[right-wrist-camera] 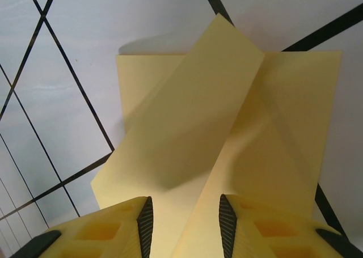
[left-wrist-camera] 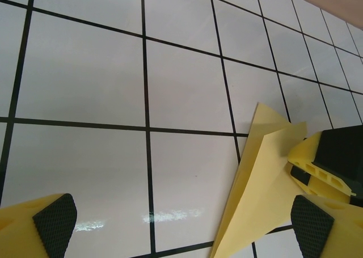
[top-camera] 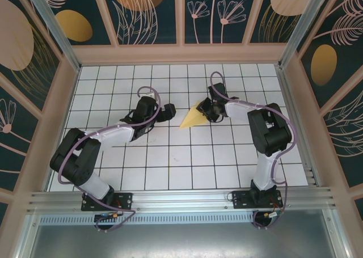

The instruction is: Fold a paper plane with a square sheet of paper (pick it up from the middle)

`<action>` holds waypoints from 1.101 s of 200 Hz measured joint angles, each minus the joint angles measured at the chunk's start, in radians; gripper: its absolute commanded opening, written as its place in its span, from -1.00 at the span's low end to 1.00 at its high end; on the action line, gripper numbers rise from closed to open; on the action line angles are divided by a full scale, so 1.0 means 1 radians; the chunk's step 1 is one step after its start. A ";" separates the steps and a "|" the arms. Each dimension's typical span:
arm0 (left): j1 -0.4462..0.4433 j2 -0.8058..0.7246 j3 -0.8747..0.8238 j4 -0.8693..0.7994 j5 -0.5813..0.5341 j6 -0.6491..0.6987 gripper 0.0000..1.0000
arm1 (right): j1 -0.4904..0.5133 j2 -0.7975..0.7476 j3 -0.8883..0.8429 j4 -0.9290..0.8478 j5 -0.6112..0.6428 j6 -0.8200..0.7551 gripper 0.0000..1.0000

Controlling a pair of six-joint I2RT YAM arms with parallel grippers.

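Note:
The paper plane [top-camera: 191,118] lies on the white grid table [top-camera: 170,161] as a pale yellow pointed wedge, its tip toward the near left. My left gripper [top-camera: 166,113] hovers just left of it, open wide. In the left wrist view its pads [left-wrist-camera: 54,224] are far apart over bare tile, and the plane [left-wrist-camera: 266,178] lies by the right pad. My right gripper [top-camera: 205,110] is at the plane's wide end. In the right wrist view its jaws [right-wrist-camera: 186,227] stand partly apart, astride the folded paper [right-wrist-camera: 227,133], where one flap is lifted.
Patterned walls [top-camera: 181,14] enclose the table on three sides. A metal rail [top-camera: 181,198] runs along the near edge by the arm bases. Open tiles spread in front of both grippers.

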 measured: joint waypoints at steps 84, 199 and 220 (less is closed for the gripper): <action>0.006 0.028 0.000 0.042 0.113 0.000 0.97 | 0.000 0.033 0.013 0.061 -0.027 -0.005 -0.30; 0.030 0.071 0.000 0.090 0.232 -0.014 0.95 | 0.000 0.068 0.003 0.219 -0.126 -0.102 -0.60; 0.039 0.071 -0.002 0.100 0.250 -0.027 0.94 | 0.001 0.087 0.003 0.224 -0.136 -0.117 -0.79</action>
